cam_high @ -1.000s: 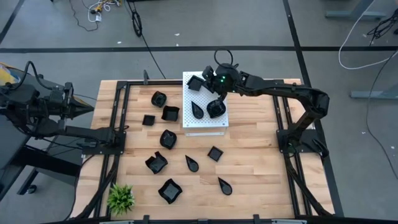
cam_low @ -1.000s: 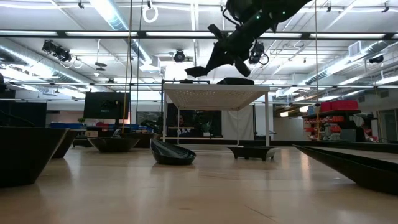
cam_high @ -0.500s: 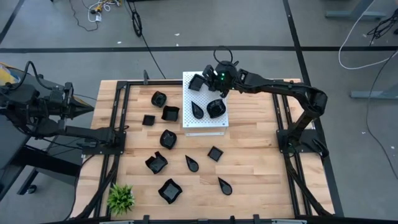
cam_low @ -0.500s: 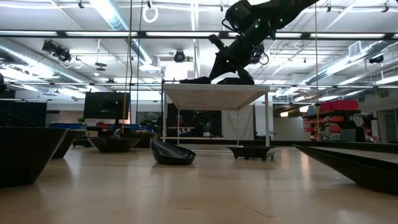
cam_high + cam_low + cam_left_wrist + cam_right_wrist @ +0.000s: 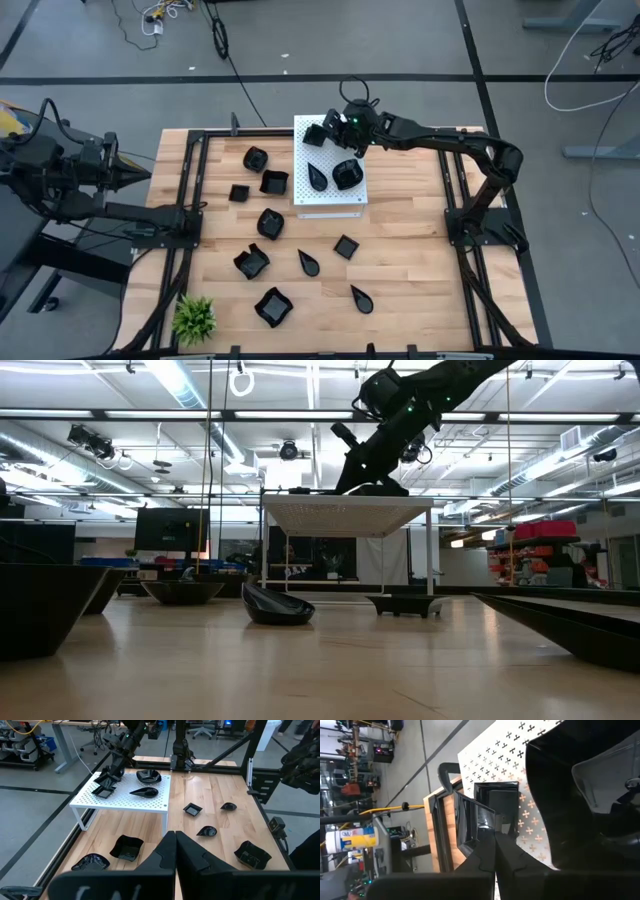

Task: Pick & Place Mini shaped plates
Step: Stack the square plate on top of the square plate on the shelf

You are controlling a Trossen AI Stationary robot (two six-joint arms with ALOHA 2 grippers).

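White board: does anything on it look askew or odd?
Yes. On the white perforated board, the square plate at the back corner sits tipped on edge in the shut right gripper, while the teardrop plate lies flat.

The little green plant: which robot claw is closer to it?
The left gripper. It waits at the table's left edge, on the plant's side. The right gripper is far across, over the white board.

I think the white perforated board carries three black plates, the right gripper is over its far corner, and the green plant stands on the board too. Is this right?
Not quite. The green plant stands on the wooden table, at its near left corner, far from the white perforated board; the high view shows it. The rest holds: three black plates lie on the board, and the right gripper is over its far corner.
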